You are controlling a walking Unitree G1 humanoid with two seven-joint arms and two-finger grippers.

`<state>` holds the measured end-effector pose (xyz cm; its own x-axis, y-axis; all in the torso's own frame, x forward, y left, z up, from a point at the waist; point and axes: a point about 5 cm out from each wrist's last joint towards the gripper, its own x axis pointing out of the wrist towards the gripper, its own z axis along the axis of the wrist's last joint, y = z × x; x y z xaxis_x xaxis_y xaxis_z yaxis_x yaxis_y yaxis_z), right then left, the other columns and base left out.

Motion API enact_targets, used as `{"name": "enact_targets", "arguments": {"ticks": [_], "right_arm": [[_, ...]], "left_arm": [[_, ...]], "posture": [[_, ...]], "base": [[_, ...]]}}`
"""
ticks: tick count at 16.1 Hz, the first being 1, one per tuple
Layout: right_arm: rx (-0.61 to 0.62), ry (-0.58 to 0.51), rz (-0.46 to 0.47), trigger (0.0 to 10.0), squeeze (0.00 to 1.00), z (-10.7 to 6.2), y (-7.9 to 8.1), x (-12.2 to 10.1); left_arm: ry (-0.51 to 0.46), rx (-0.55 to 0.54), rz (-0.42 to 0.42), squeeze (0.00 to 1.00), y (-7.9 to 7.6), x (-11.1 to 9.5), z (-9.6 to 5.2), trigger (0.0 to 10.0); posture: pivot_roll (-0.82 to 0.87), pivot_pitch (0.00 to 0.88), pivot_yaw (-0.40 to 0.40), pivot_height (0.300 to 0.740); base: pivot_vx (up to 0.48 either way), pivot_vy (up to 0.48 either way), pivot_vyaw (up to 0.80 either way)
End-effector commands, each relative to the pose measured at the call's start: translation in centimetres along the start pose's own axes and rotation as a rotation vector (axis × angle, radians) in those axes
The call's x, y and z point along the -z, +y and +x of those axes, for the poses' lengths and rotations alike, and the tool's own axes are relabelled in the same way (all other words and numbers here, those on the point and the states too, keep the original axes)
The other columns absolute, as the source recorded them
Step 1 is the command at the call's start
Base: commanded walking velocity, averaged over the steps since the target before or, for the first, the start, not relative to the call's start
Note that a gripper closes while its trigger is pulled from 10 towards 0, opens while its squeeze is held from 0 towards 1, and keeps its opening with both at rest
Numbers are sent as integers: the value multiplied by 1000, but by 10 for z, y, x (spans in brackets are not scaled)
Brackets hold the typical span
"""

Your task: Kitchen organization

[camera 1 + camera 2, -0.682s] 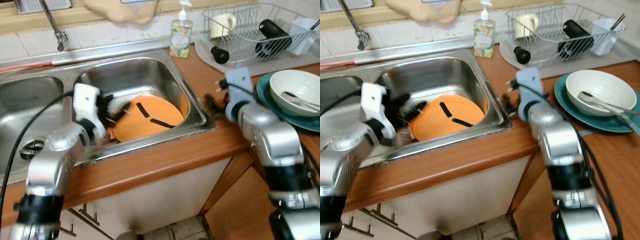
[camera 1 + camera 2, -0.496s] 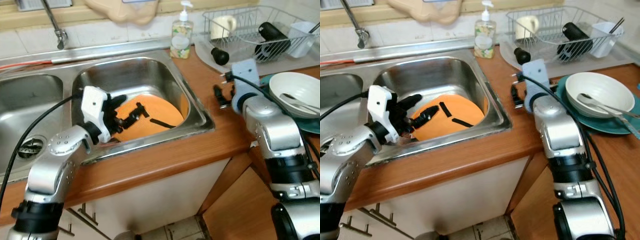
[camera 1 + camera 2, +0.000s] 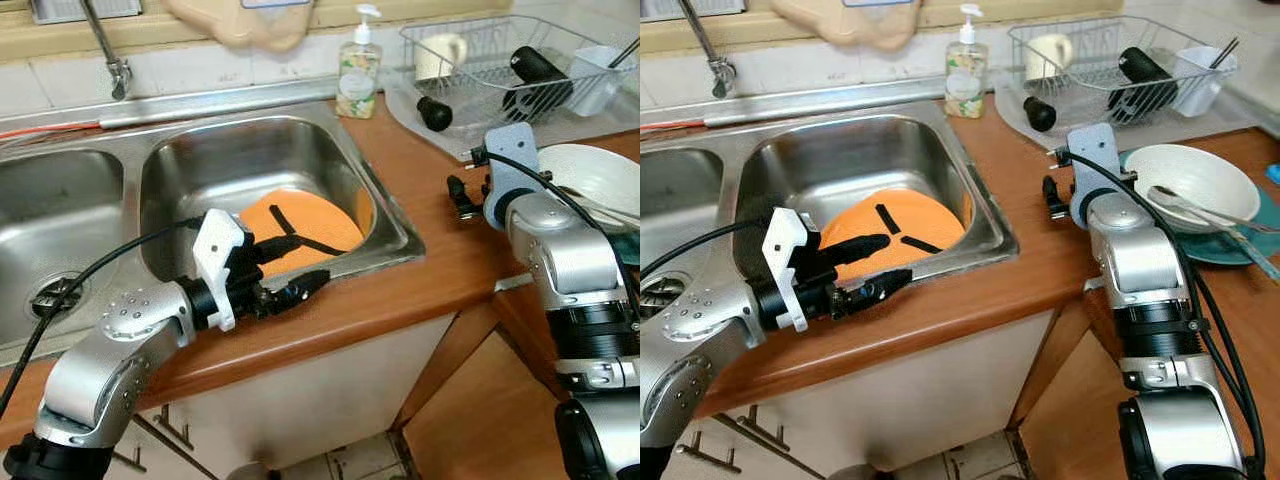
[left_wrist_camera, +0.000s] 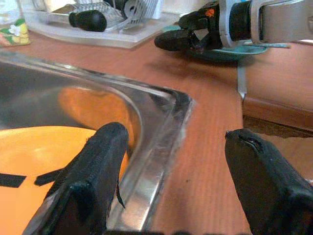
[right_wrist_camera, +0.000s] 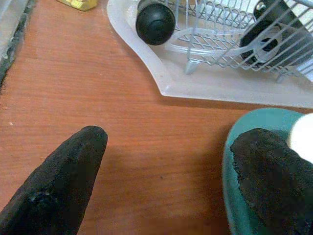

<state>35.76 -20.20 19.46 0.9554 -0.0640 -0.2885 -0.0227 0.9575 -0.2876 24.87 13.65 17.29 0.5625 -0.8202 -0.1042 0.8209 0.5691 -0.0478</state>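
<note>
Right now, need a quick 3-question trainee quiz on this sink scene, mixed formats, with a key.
1. True or false: the orange plate lies in the sink basin.
2. The white bowl sits on: A) the dish rack B) a teal plate C) the sink.
3. Fill in: the left gripper's fingers are ____.

Key: 1 true; 2 B; 3 open.

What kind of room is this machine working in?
Almost certainly a home kitchen. There is a double stainless steel sink set in a wooden counter, a soap bottle behind it, and a wire dish rack with washed things beside a white bowl.
</note>
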Motion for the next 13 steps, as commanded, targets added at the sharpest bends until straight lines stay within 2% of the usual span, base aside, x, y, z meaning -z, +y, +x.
{"name": "enact_targets", "arguments": {"ticks": [1,9,13], "right_arm": [[15,2,23,10000,0,1,-10,-3],[62,76,65,10000,0,11,-24,12],[26,175,119,10000,0,16,-17,24]], "left_arm": [[9,37,6,0,-6,-2,0,10000],[27,64,14,0,-12,-5,-1,10000],[32,53,25,0,-8,-7,-3,10000]], "posture": [[-143,0,16,740],[-86,0,8,740],[-84,0,1,740]], "base": [[0,0,0],[0,0,0],[0,0,0]]}}
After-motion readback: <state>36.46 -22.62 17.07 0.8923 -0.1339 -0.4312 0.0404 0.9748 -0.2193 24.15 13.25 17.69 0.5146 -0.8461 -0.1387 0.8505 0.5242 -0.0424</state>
